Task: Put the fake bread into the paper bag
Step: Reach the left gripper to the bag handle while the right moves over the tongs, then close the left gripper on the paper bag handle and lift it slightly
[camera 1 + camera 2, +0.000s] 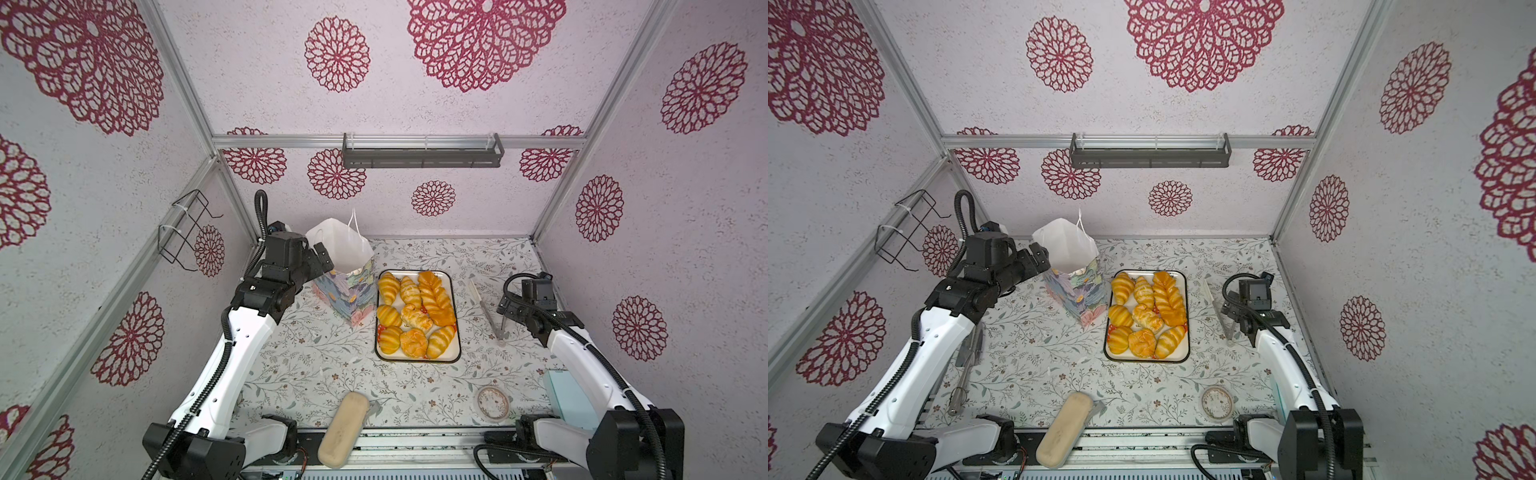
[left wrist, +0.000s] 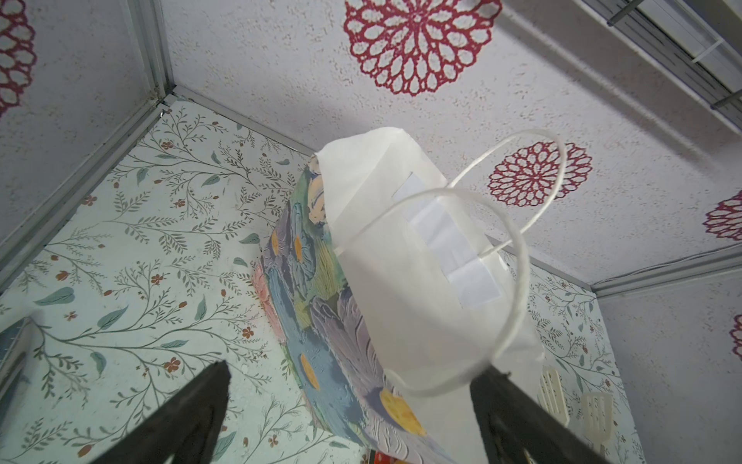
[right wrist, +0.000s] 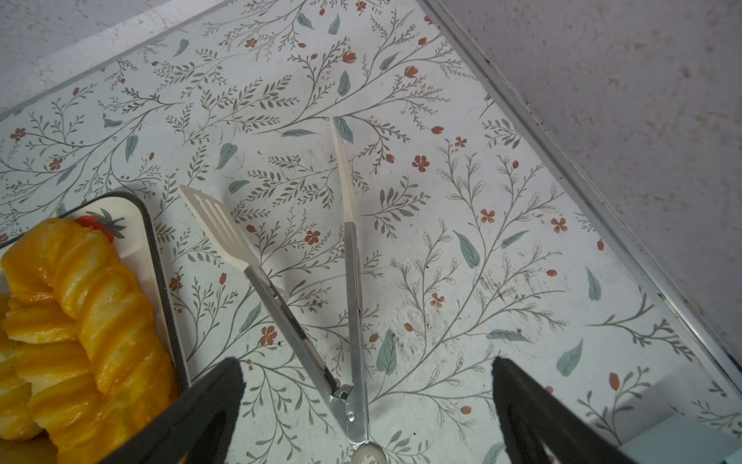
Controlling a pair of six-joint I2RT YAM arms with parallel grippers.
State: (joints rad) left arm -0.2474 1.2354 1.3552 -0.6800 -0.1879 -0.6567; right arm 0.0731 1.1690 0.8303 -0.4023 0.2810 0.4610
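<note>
Left gripper (image 1: 325,258) is wide open by the bag (image 1: 345,291), right gripper (image 3: 367,363) wide open over the tongs (image 3: 354,261). The bread (image 1: 415,316) sits on the tray (image 1: 417,360). We may tip the tall bag if we bump it.

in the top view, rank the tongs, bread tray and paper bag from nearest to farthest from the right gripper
From the open right gripper:
1. tongs, just ahead of it, right side of the table.
2. tray of fake bread, table middle.
3. paper bag, beyond the tray, on the left.
</note>
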